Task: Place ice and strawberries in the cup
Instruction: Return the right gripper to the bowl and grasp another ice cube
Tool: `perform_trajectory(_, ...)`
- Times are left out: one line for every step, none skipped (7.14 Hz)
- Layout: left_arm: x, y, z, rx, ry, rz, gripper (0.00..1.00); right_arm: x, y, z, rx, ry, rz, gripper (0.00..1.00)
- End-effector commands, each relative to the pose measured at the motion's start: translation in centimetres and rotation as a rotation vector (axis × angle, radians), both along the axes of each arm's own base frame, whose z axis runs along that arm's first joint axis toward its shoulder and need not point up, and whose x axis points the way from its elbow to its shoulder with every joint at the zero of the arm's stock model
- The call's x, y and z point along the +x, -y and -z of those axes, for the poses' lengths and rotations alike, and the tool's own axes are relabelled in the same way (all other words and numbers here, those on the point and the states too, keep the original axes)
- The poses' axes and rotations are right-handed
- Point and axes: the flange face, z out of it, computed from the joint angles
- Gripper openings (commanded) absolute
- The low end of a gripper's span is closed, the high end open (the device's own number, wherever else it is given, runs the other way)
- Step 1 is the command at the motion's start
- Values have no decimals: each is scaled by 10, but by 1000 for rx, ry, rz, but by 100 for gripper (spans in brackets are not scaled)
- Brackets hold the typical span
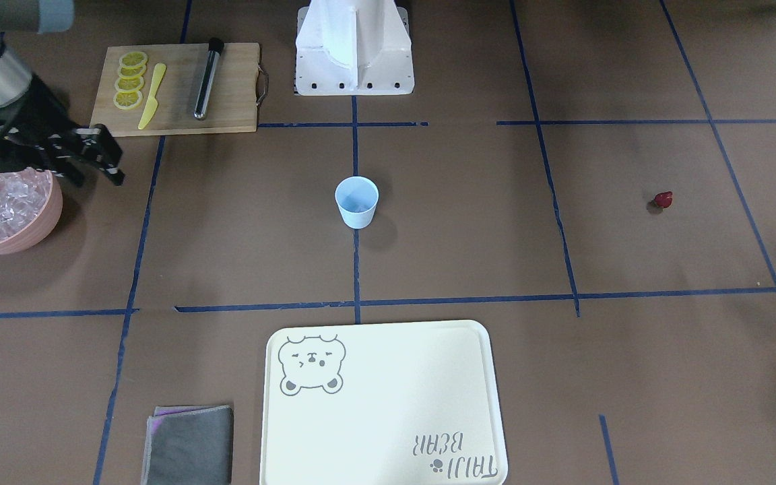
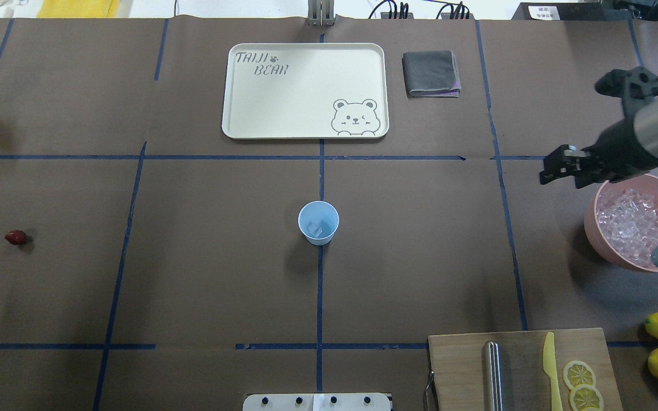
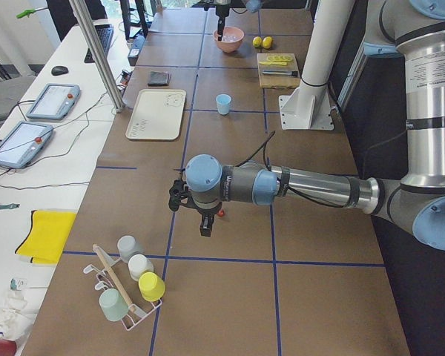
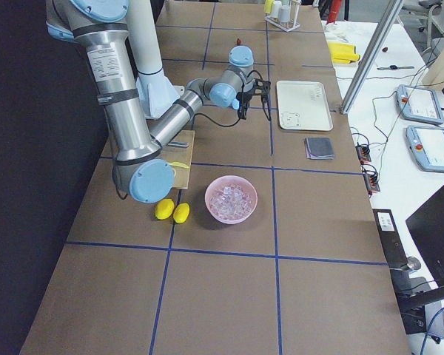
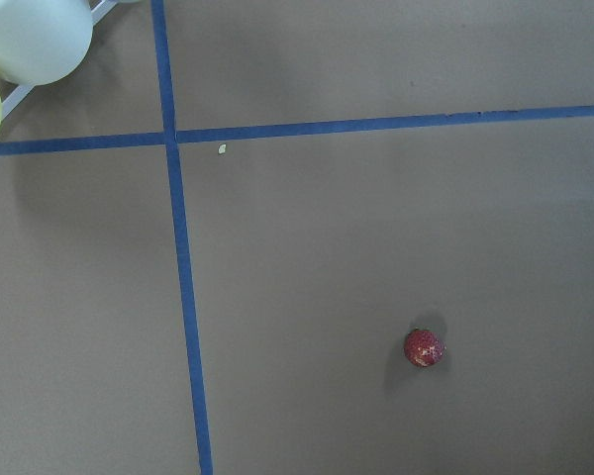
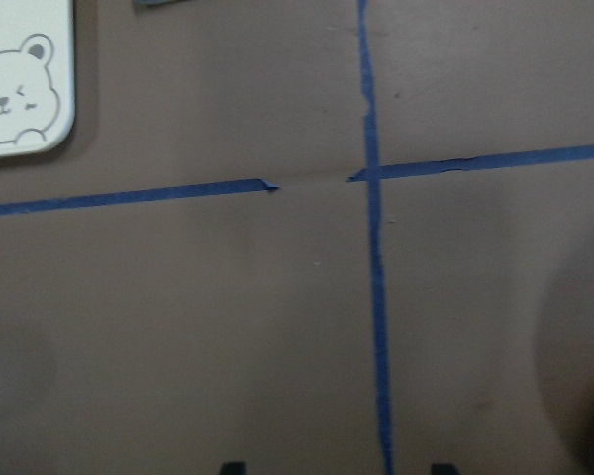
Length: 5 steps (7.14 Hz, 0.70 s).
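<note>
One pale blue cup [image 2: 318,222] is standing upright mid-worktop [image 2: 192,274], with what looks like a clear cube [image 2: 315,230] lying inside. A heap of ice [image 2: 629,220] is sitting in the pink bowl [image 2: 597,240] on the robot's right, where the right end effector [image 2: 556,165] is hovering at the rim, jaws spread and empty. The strawberry [image 2: 15,237] is lying well apart on the left, with the left end effector [image 3: 205,222] hanging over it; that one is wide open.
</note>
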Motion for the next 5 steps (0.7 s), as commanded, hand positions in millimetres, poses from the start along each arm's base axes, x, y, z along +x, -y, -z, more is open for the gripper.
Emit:
perform_trajectory(0, 0, 0, 0, -1, 0, 100, 48, -16, -67, 57, -64, 112, 70)
perform_trajectory(0, 0, 0, 0, -1, 0, 100, 53, -19, -88, 80, -92, 158, 70)
perform_trajectory(0, 0, 0, 0, -1, 0, 100, 55, -16, -110, 93, -115, 198, 71)
perform_trajectory(0, -1, 0, -2, 0, 0, 100, 54, -14, -121, 72, -122, 198, 75)
perform_trajectory(0, -6, -4, -9, -2, 0, 100, 52, -12, -132, 41, -122, 197, 76)
